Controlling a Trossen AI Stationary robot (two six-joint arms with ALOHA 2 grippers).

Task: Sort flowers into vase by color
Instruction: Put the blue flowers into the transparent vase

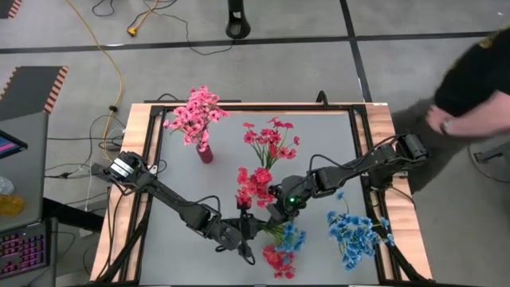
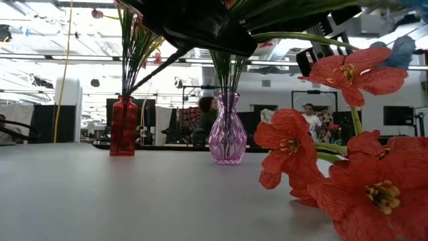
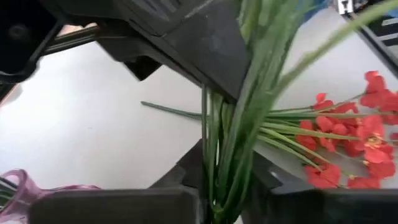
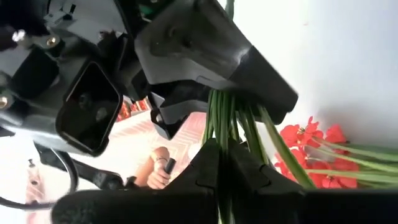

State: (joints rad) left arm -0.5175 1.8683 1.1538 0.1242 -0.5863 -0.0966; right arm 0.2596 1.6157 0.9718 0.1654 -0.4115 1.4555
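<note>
- Both arms meet in the middle of the tabletop [image 1: 191, 171], on the near side of the clear purple vase [image 2: 227, 130], and they share one bundle of green stems [image 3: 227, 155].
- The right hand [image 4: 221, 155] is pressed tight on the stems; its wrist view shows the bunch squeezed between its dark fingers [image 4: 249, 165].
- The left hand [image 3: 214, 193] pinches the same bundle a bit further along. My guess is a handover, or one hand steadying the bunch so the other can pull out a single colour.
- The held bunch looks mixed: blue and red blossoms [image 1: 285, 239] hang off it toward the front edge, away from the purple vase.
- The red vase [image 2: 124, 127] stands well off to the side of the purple one and already holds the pink flowers [image 1: 195, 112], so that colour seems done.
- Loose red flowers [image 1: 271, 139] lie flat by the front edge, and a blue sprig [image 1: 351, 231] lies near the right arm, both still waiting.
- A person [image 1: 474, 76] stands beyond the tabletop's right corner, not touching anything.
</note>
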